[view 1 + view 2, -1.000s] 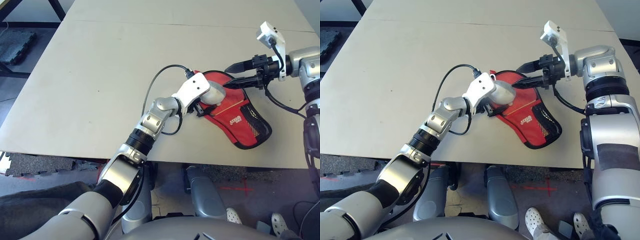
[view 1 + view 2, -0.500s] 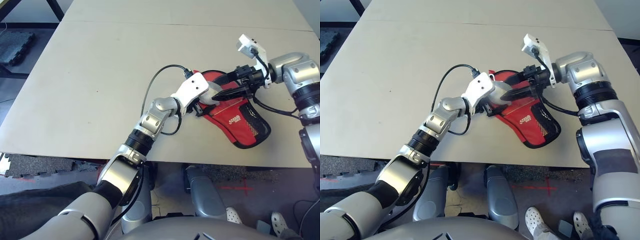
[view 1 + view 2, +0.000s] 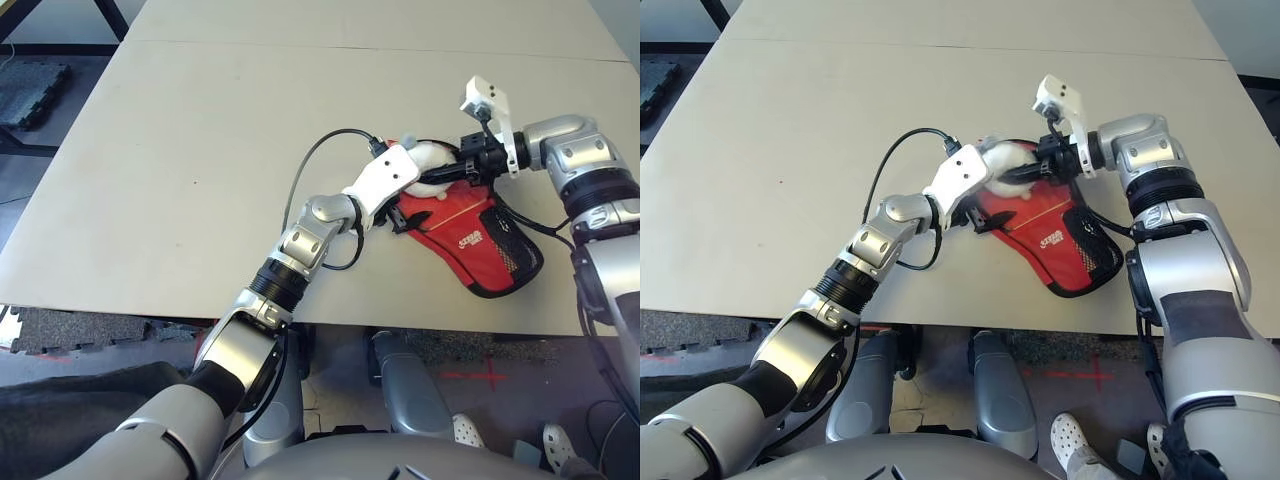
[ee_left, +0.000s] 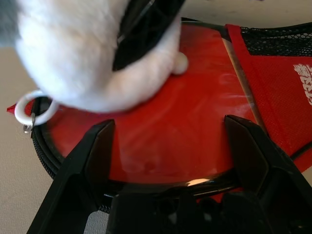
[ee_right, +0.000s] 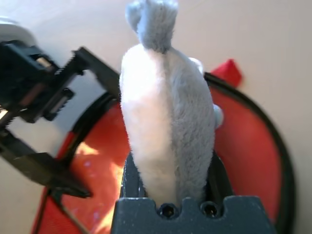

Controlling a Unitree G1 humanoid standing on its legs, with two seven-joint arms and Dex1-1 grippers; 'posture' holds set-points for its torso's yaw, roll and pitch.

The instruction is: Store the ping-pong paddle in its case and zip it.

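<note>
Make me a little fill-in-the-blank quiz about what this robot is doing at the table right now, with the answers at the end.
1. The right gripper is shut on a fluffy white ____.
2. The left gripper has its fingers ____, one on each side of the case's round end.
3. The case is red with a black ____ panel at its near end.
4. The case lies on the ____, near its front edge.

Missing words: toy; open; mesh; table

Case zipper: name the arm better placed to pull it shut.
Likely right: the right gripper is shut on the white fluffy toy over the case; the left gripper straddles the case, open.
</note>
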